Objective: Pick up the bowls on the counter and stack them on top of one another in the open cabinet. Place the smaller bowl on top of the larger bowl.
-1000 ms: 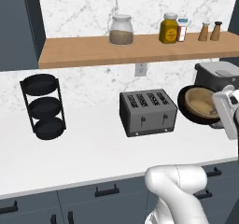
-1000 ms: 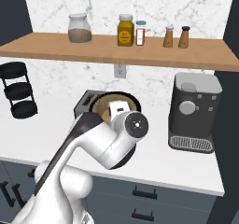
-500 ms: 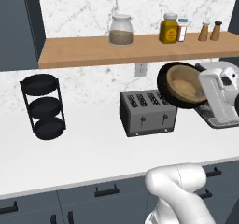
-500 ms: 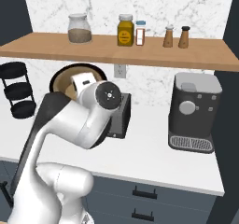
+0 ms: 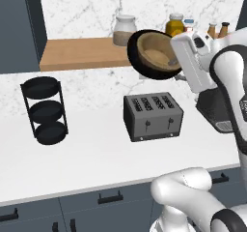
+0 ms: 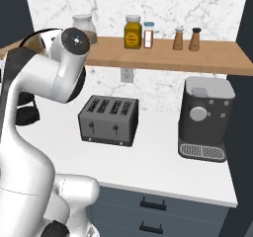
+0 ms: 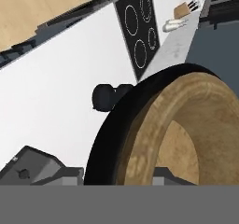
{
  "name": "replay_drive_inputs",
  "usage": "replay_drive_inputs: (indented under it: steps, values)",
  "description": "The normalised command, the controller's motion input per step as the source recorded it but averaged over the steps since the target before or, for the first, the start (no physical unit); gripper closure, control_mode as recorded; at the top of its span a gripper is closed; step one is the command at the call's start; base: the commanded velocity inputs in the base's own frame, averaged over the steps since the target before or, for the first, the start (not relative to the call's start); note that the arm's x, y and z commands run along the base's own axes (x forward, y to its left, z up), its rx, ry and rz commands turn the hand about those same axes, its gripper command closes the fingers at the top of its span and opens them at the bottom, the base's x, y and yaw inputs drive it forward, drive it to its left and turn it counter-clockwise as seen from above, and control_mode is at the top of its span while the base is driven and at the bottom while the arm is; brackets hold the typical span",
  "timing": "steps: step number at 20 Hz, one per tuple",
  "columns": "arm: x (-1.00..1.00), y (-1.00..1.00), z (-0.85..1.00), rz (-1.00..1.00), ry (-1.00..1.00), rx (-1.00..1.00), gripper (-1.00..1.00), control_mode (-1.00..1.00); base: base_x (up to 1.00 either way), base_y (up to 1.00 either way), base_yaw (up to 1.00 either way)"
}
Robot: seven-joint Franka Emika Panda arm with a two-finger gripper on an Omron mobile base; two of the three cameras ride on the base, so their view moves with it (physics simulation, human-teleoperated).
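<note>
My gripper (image 5: 175, 62) is shut on the rim of a round bowl (image 5: 153, 53), tan wood inside and glossy black outside. The bowl hangs tilted on its side above the toaster, level with the front edge of the wooden shelf (image 5: 77, 53). In the hand view the bowl (image 7: 186, 125) shows a broad black edge around the tan hollow. I cannot tell whether it is one bowl or the tan one nested in the black one. No other bowl shows on the white counter (image 5: 96, 153). From the right base, my arm hides all but the bowl's edge (image 6: 30, 39).
A grey toaster (image 5: 152, 116) stands right below the bowl. A black three-tier rack (image 5: 44, 111) is at the left. A coffee machine (image 6: 205, 117) is at the right. A glass jar (image 5: 124, 30), a honey jar (image 6: 132, 32) and shakers (image 6: 187, 38) stand on the shelf.
My arm has swung left and upward with the bowl, from beside the coffee machine at counter height to above the toaster at shelf height. The bowl has tipped further onto its side.
</note>
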Motion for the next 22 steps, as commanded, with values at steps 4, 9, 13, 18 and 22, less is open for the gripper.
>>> replay_drive_inputs:
  steps: [4,9,13,18,22]
  values:
    - [0.81,0.78,0.62,0.00,0.07,0.00,1.00,-1.00,0.00,0.00,0.00]
    - [1.00,0.70,-0.24,-0.04,0.24,0.00,1.00,-1.00,0.00,0.00,0.00]
    - [0.89,0.52,-0.08,-0.09,0.15,0.00,1.00,-1.00,0.00,0.00,0.00]
    - [0.97,0.61,-0.06,-0.11,0.05,-0.01,1.00,-1.00,0.00,0.00,0.00]
    - [0.76,0.62,-0.23,-0.07,0.01,0.00,1.00,-1.00,0.00,0.00,0.00]
